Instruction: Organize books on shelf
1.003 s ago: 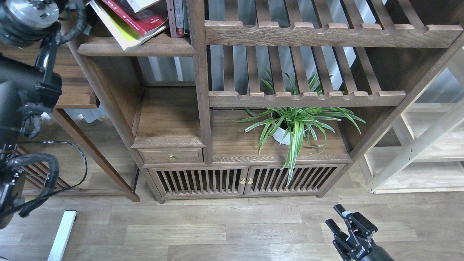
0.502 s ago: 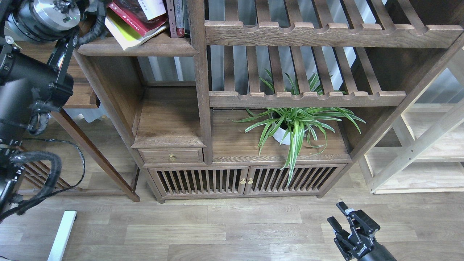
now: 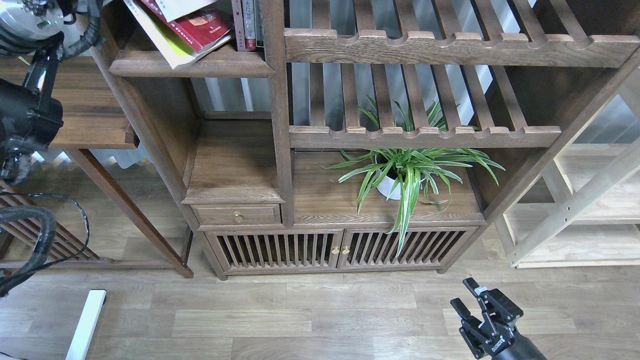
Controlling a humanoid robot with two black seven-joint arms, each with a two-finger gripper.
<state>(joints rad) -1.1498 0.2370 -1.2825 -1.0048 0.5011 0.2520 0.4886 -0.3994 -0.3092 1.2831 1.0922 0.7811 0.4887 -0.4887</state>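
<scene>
From the head camera I look down at a big dark wooden bookcase point(image 3: 280, 150).

The three big thin books lie in a leaning pile at the top left. The yellow-green book point(image 3: 160, 42) is at the bottom, and its corner sticks out past the front of the shelf. The red book point(image 3: 200, 30) lies on top of it. The pale book point(image 3: 182, 6) is on top of the red one, and the top of the picture cuts it off. They all rest on the flat brown shelf point(image 3: 200, 67) with the round front edge. Just to the right of them, some thin books point(image 3: 247, 25) stand up straight against the post.

My left arm point(image 3: 25, 115) comes in at the left side. Its far end goes up out of the top corner, so I cannot see that gripper.

My right gripper point(image 3: 469, 294) is down low at the bottom right, over the wood floor point(image 3: 300, 320). Its two fingers are apart and nothing is between them. It is well away from the books.

A green plant point(image 3: 410, 172) in a white pot sits on the lower part of the bookcase, under the shelves made of wooden bars. A pale wooden rack point(image 3: 590, 210) stands to the right.
</scene>
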